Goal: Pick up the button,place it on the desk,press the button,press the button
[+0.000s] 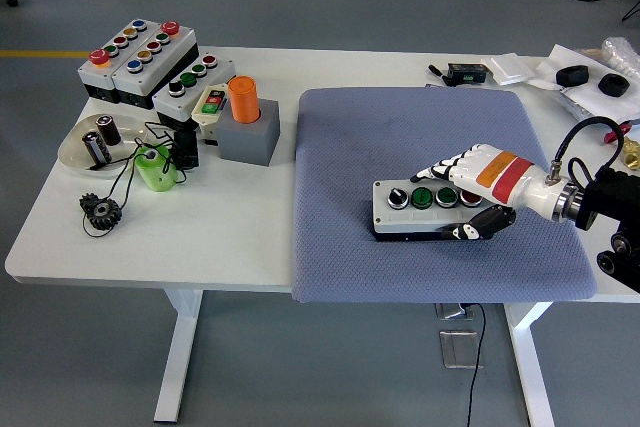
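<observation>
Surface [240,237]: smooth, matt white top. Mat [420,127]: blue-grey cloth, coarse woven texture, matt. Button box [395,212]: light grey plastic casing, black base, glossy green and red caps. Right hand [470,197]: glossy white plastic shell, black finger parts. Far-left dish [70,152]: opaque, cream-beige. Gear [100,211]: dark, dull metal look. Orange cylinder [243,99]: matt plastic.

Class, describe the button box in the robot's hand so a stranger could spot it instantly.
Find the blue-grey mat covering the table's right half. On it the right hand grips a grey button box. Unlike the boxes at the table's far left, it lies alone on the mat.
</observation>
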Tool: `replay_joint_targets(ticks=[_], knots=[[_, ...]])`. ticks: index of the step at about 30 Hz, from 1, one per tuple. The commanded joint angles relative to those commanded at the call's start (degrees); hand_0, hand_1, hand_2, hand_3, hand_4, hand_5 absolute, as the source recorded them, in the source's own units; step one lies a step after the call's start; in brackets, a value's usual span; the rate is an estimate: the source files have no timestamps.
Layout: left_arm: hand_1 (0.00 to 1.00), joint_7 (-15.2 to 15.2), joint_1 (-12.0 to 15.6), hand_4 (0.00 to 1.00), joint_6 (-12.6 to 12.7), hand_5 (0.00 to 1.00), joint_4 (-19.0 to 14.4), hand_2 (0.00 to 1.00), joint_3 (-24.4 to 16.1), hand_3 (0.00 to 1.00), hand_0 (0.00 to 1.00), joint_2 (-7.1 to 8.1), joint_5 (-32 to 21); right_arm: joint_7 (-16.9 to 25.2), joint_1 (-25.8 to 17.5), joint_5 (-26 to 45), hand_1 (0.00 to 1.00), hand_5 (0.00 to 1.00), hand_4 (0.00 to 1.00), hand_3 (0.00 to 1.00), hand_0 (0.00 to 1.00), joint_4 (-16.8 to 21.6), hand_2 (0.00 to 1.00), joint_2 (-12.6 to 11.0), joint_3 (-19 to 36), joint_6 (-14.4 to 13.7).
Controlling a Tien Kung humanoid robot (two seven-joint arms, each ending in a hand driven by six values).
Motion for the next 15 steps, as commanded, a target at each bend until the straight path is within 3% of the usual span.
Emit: replay_joint_targets(ticks=[4,5,10,11,15], knots=[[0.743,0.05,-0.02,0.424,0.04,0.998,0.03,0.757,-0.15,0.597,0.691,-0.03,0.14,-1.02,-0.16,-1.25,0.275,0.051,0.401,0.486,0.298,-0.09,0.407,-0.23,0.64,1.63],[0.743,0.01,0.01,0.424,0.04,0.998,0.03,0.757,-0.14,0.597,0.691,-0.05,0.04,-1.24,-0.26,-1.47,0.437,0.037,0.469,0.59,0.424,-0.07,0.523,-0.36,0.89,1.93],[0.743,0.1,0.1,0.424,0.08,0.998,0.04,0.757,-0.33,0.597,0.691,-0.05,0.38,-1.92,-0.72,-2.25,0.437,0.037,0.469,0.59,0.424,-0.22,0.523,-1.0,1.96,2.59],[0.743,0.16,0.11,0.425,0.11,0.998,0.06,0.757,-0.47,0.596,0.691,-0.07,0.57,-2.16,-0.81,-2.27,0.554,0.045,0.531,0.694,0.557,-0.11,0.608,-1.18,2.19,3.03],[0.743,0.26,0.24,0.425,0.15,0.998,0.07,0.757,-0.74,0.596,0.691,-0.08,0.91,-3.28,-1.36,-2.52,0.554,0.045,0.531,0.694,0.557,0.66,0.608,-2.1,3.27,4.88]])
